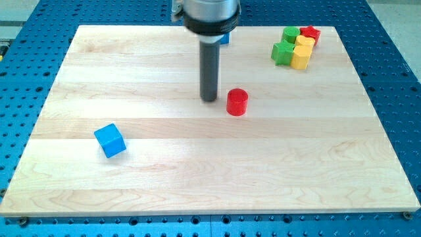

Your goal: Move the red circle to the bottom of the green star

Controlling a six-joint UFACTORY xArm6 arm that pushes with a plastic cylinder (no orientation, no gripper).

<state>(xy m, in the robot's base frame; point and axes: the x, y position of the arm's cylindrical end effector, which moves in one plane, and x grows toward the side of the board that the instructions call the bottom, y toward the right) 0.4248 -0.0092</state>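
Note:
The red circle [237, 102], a short red cylinder, stands near the board's middle. My tip [209, 99] rests on the board just to its left, a small gap between them. The green star [283, 53] lies at the top right in a tight cluster, with a second green block [291, 34] above it.
The cluster also holds two yellow blocks [302, 56], [305, 42] and a red block [310, 33]. A blue cube [110, 140] sits at the lower left. Another blue block [225, 39] peeks out behind the rod at the top. The wooden board [197, 178] lies on a blue perforated table.

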